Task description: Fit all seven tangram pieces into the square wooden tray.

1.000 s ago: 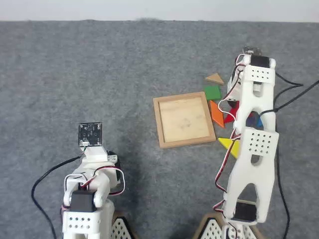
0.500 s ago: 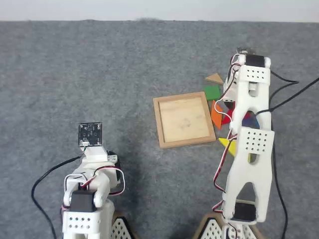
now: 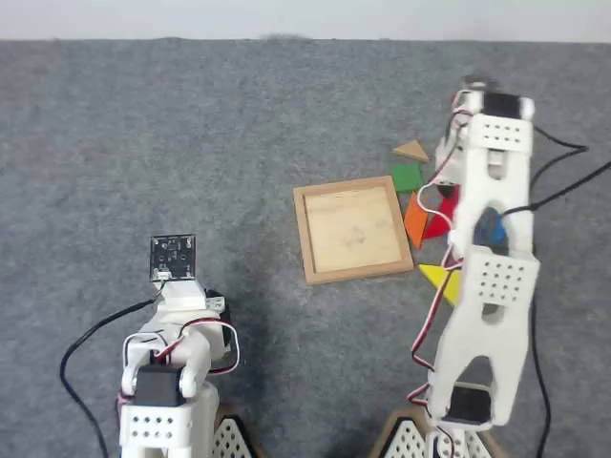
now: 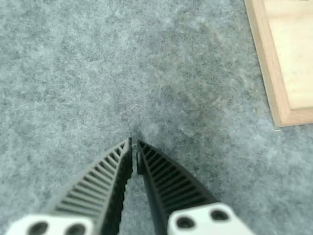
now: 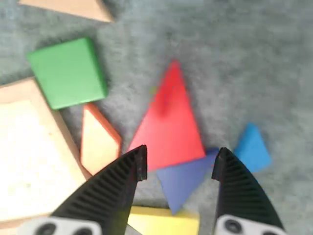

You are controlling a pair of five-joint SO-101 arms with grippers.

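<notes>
The square wooden tray (image 3: 358, 274) lies bare on the grey worktop (image 3: 191, 143), with the pieces loose at its 3 o'clock side. The right arm (image 3: 487, 277) is stretched from its base at the 6 o'clock edge toward 12 o'clock, over those pieces. The right gripper (image 5: 180, 154) has its fingers apart, hanging above the spot where the red triangle (image 5: 168, 122) meets the dark blue triangle (image 5: 183, 178). An orange slanted piece (image 5: 99, 139) lies just beside the tray's wall. A green square (image 5: 67, 72) and a tan triangle (image 5: 73, 7) lie off the tray's 1 o'clock corner. A small blue triangle (image 5: 252, 147) and a yellow piece (image 5: 161, 223) are near the fingers. The left arm (image 3: 172, 363) sits folded at the tray's 7 o'clock. The left gripper (image 4: 134, 143) points down at bare worktop, fingers together on nothing.
</notes>
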